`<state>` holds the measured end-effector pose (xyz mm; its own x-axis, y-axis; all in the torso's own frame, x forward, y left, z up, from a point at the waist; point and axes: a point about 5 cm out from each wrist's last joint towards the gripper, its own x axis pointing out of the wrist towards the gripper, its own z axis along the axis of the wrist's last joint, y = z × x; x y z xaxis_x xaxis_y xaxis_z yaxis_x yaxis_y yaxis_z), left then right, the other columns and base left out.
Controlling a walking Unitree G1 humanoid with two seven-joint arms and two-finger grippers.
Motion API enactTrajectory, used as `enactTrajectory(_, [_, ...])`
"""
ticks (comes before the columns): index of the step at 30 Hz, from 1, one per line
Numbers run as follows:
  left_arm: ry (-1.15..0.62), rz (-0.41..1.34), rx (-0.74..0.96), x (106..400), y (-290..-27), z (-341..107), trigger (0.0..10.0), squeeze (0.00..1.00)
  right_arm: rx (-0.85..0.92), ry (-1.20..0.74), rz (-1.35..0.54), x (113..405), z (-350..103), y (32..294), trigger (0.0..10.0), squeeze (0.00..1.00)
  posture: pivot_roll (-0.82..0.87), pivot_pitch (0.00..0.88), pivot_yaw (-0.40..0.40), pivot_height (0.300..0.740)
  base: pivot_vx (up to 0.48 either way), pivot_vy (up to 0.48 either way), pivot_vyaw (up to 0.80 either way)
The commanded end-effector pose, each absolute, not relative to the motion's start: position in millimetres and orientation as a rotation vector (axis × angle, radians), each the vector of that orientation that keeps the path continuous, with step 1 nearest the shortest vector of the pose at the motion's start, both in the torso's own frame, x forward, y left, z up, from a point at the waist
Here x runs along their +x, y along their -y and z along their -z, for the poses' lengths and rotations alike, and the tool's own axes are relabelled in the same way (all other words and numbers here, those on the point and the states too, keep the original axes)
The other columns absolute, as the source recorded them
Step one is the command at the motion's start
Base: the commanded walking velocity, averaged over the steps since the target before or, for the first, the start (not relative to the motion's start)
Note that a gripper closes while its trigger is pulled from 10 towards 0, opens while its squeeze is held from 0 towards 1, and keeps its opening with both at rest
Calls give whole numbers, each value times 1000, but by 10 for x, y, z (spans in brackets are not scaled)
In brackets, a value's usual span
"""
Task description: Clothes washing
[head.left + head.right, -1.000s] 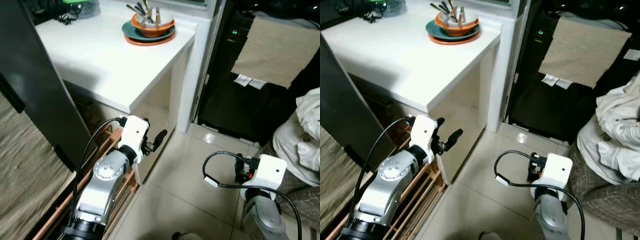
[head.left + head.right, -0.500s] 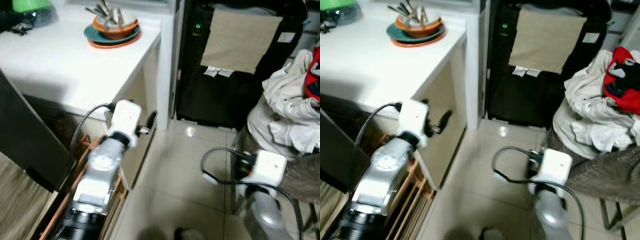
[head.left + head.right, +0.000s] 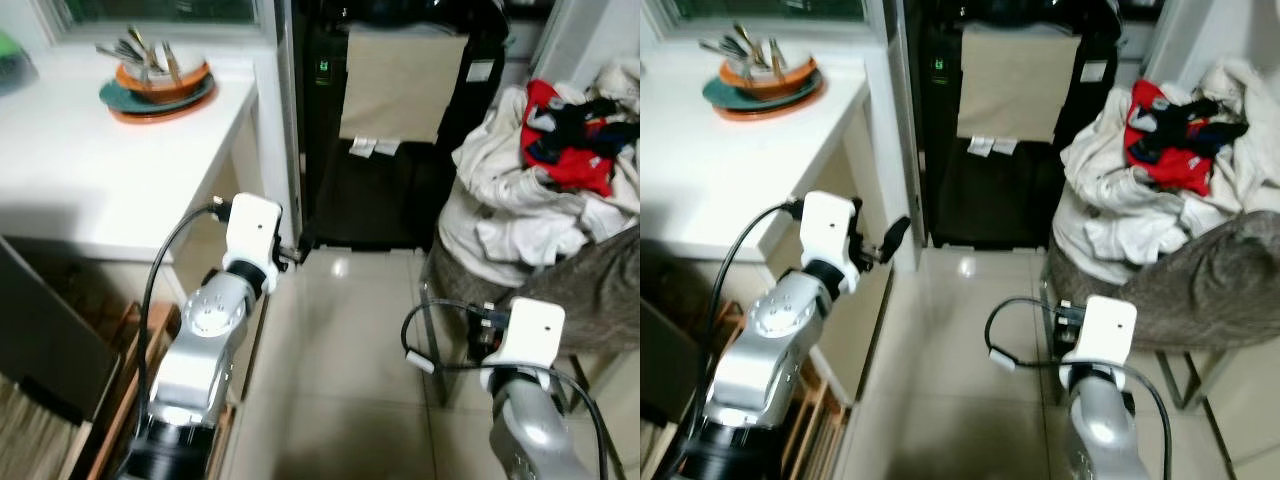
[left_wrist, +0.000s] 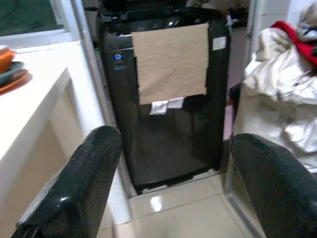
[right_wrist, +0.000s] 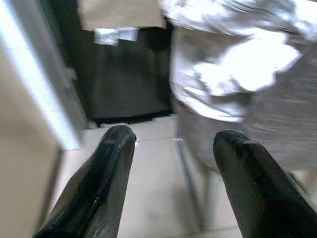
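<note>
Two grippers, left (image 4: 171, 188) and right (image 5: 171, 183), fingers wide and empty. Ahead of both: tall black washing machine (image 4: 168, 99). Heaped white-and-red clothes pile (image 3: 545, 190) beside right fingers, likely awaiting loading.

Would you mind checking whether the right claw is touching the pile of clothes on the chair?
Apart. In the right wrist view, the right claw is open over bare floor, with the pile of clothes well beyond its fingertips.

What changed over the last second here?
The head camera swung right: the black washing machine now sits ahead and the clothes pile on the chair came further into view. Nothing was grasped or released; both end effectors, left and right, remain open and empty.
</note>
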<state>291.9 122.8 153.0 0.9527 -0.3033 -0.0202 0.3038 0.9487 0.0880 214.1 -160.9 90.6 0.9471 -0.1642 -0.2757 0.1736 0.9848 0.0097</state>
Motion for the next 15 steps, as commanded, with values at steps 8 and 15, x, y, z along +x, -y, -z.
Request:
enactTrajectory(8, [-2, 297, 74, 2909, -1199, -1562, 10000, 0, -27, -180, 194, 2248, -1107, 1680, 10000, 0, -180, 0, 39, 740, 333, 0, 0])
enactTrajectory(15, [-34, 275, 59, 2881, -1197, -1485, 10000, 0, -74, -84, 158, 2399, -1333, 1672, 10000, 0, -181, 0, 35, 740, 326, 0, 0])
